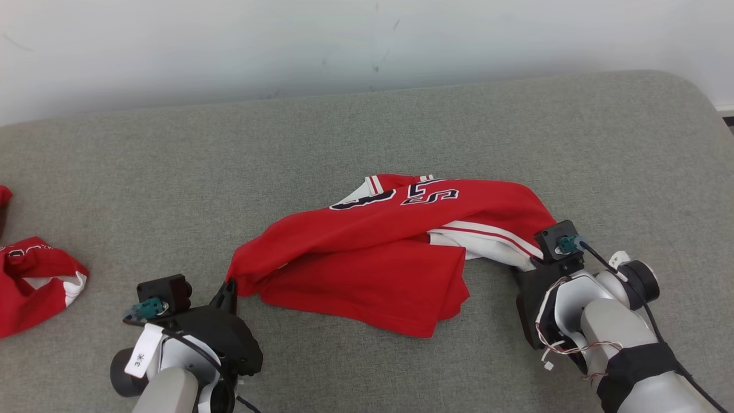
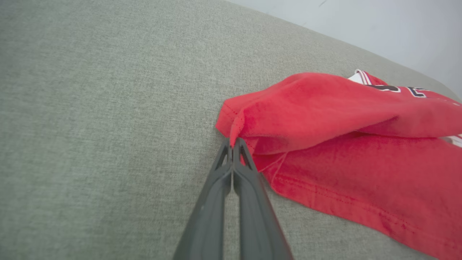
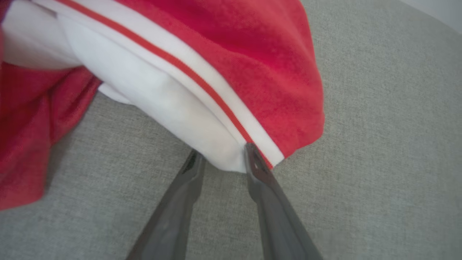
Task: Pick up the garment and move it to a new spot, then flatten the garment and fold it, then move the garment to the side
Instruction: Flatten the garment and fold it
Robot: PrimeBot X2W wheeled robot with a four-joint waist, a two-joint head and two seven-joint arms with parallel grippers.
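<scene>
While the red garment lies crumpled and partly doubled over near the middle of the grey cushion, both grippers sit at its near side, one at each end. The left gripper has its fingers pressed fully together on the garment's left corner, where the cloth bunches into a fold over a flatter lower layer. The right gripper has its fingers parted around the white hem with a thin red stripe at the garment's right end. One fingertip touches the stripe, and the fingers are not closed on the cloth. Dark numerals with white outline show on the garment's far side. A second red cloth lies well apart at the cushion's left edge.
</scene>
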